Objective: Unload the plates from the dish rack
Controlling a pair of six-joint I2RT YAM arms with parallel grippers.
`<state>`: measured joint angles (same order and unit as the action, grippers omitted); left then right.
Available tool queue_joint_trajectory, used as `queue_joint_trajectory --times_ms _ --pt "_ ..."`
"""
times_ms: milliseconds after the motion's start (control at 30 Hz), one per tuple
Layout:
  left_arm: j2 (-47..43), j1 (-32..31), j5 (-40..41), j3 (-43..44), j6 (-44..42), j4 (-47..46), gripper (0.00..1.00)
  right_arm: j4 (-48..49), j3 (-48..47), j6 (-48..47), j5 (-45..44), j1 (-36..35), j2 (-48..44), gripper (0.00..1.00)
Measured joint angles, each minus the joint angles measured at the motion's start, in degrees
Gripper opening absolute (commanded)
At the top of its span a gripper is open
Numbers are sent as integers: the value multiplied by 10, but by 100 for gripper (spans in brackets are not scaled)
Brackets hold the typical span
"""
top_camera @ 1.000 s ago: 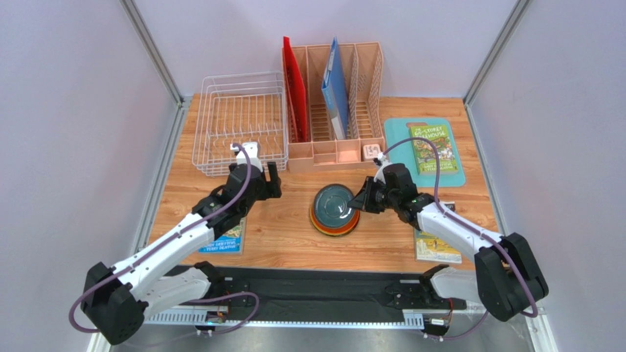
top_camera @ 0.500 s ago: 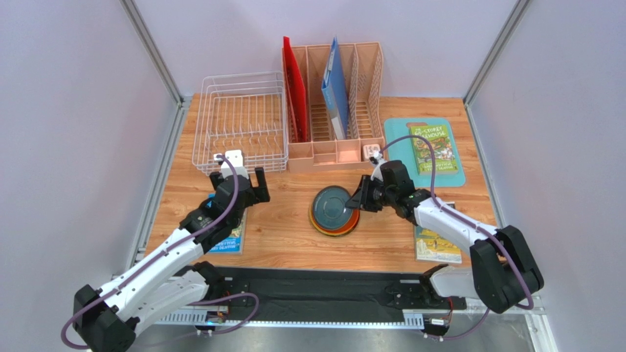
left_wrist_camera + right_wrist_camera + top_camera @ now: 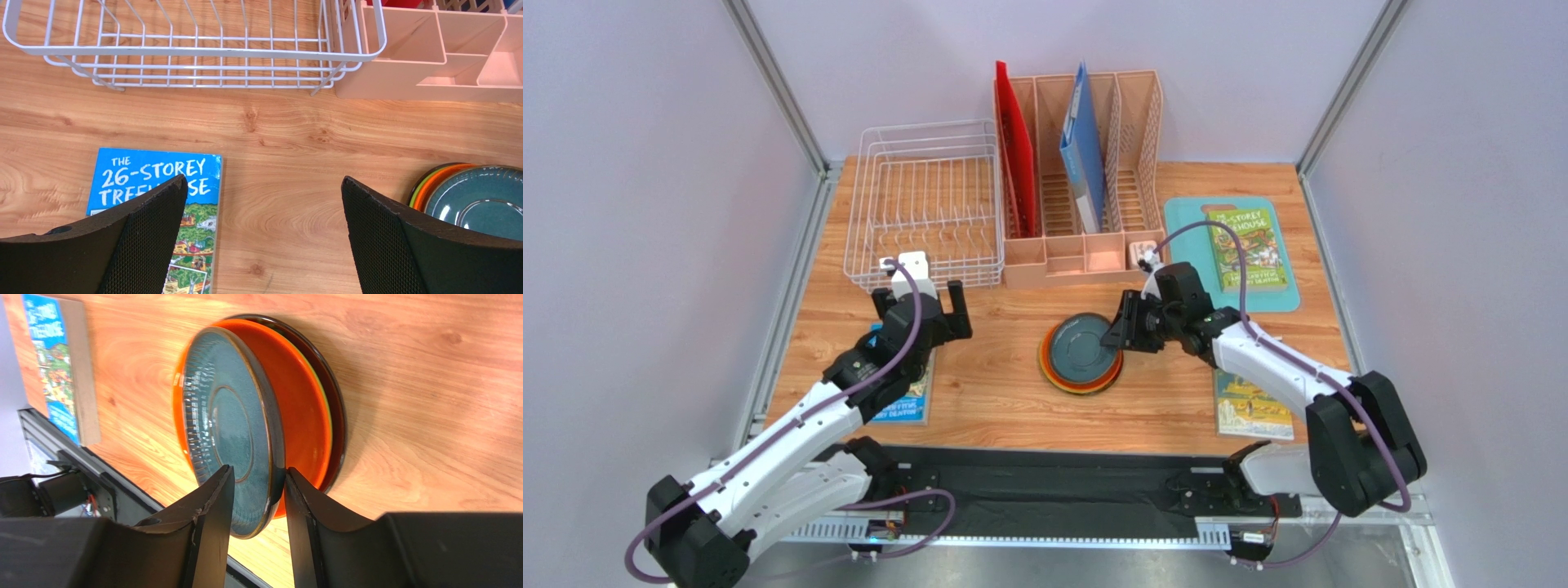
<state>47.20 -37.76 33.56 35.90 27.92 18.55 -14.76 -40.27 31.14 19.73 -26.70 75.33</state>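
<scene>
With the white wire dish rack [image 3: 922, 272] bare at the far left corner of the table [image 3: 1014, 404] and the dark grey-teal round plate [image 3: 227, 416] topping the mid-table stack [image 3: 1063, 380], I judge unloading done: my right gripper [image 3: 258, 478], jaws parted astride its rim, should back off; my left gripper [image 3: 264, 202] gapes empty.

Wooden bench [image 3: 1014, 404], pale plank grain. White wire dish rack [image 3: 924, 267] at 10 o'clock, standing square on the wood. Peach file organizer [image 3: 1081, 254] at 12 o'clock, just beside the rack's right side. Teal mat [image 3: 1183, 233] at 2 o'clock, lying flat, close to the organizer. Stack of plates [image 3: 1081, 355] near centre, its lowest plate dark-rimmed. Blue paperback [image 3: 156, 174], "The 26-Storey Treehouse", flat at 8 o'clock, near the rack's front. Second book [image 3: 1253, 414] flat at 4 o'clock.
</scene>
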Motion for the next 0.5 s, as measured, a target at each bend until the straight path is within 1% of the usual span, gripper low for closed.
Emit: queue_joint_trajectory --times_ms 67,100,300,400,500 --pt "0 0 0 0 0 1 99 -8 -2 -4 -2 0 7 42" --pt "0 0 0 0 0 2 99 -10 -2 -6 -3 0 9 46" --pt "0 0 4 0 -9 2 99 -26 -3 -19 -12 0 15 50" --pt "4 0 5 0 -17 2 99 -39 -3 -31 -37 0 7 51" --pt "12 0 7 0 -24 7 99 -61 -7 -50 -80 0 -17 52"
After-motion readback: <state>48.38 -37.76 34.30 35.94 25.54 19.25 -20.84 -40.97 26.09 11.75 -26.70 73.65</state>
